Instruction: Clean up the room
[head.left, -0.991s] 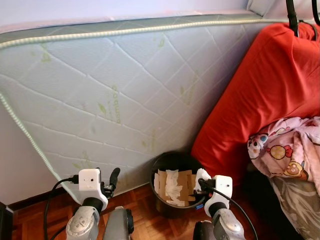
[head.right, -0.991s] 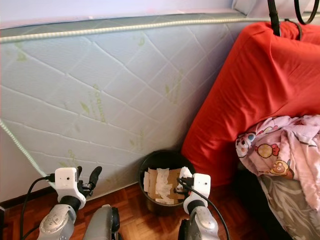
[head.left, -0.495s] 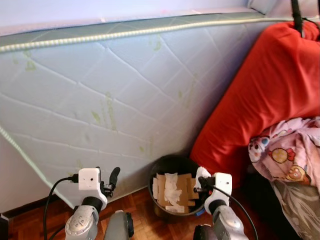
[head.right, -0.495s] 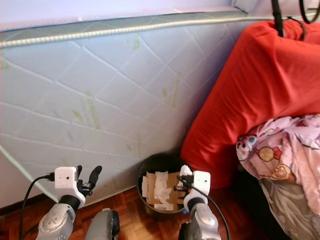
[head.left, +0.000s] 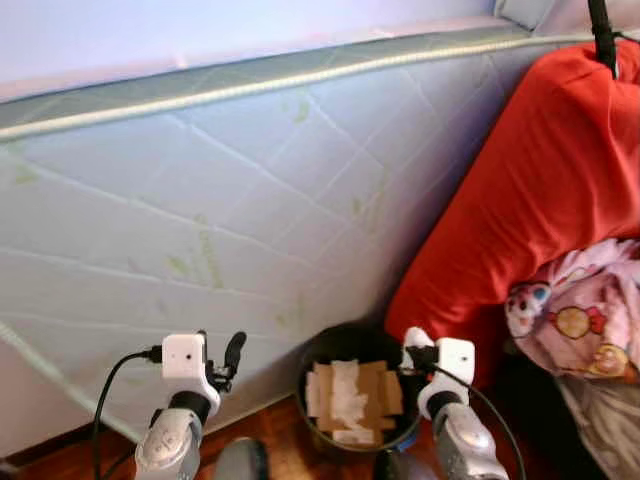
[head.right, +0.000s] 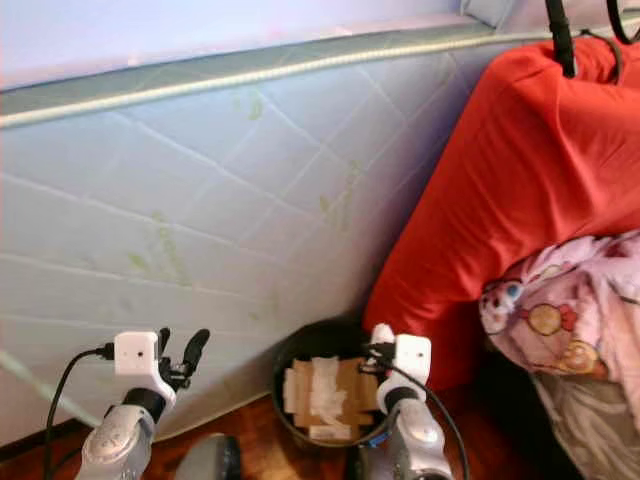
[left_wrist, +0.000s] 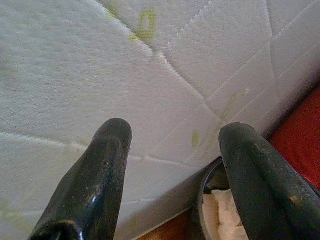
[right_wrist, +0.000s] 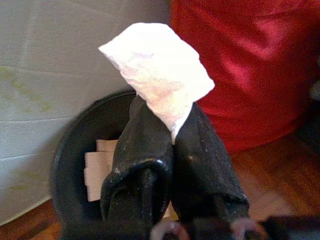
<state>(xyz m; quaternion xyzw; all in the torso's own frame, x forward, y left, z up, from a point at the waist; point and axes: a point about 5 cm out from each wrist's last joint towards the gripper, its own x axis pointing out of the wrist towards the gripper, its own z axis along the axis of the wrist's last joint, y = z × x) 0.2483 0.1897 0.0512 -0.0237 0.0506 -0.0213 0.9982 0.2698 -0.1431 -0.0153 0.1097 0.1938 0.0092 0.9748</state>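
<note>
A quilted white mattress (head.left: 250, 210) leans against the far wall, a red cushion (head.left: 540, 190) at right, above dark parquet floor (head.right: 250, 455)

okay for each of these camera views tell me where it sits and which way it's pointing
Left eye view: on the head, looking forward and down at the mattress, black bin and red cushion; both arms show.
Right eye view: same head, same scene.
Left wrist view: along the open left gripper toward the mattress and bin rim.
Right wrist view: along the right gripper, pinching a white tissue over the bin.
All views share the bin.
</note>
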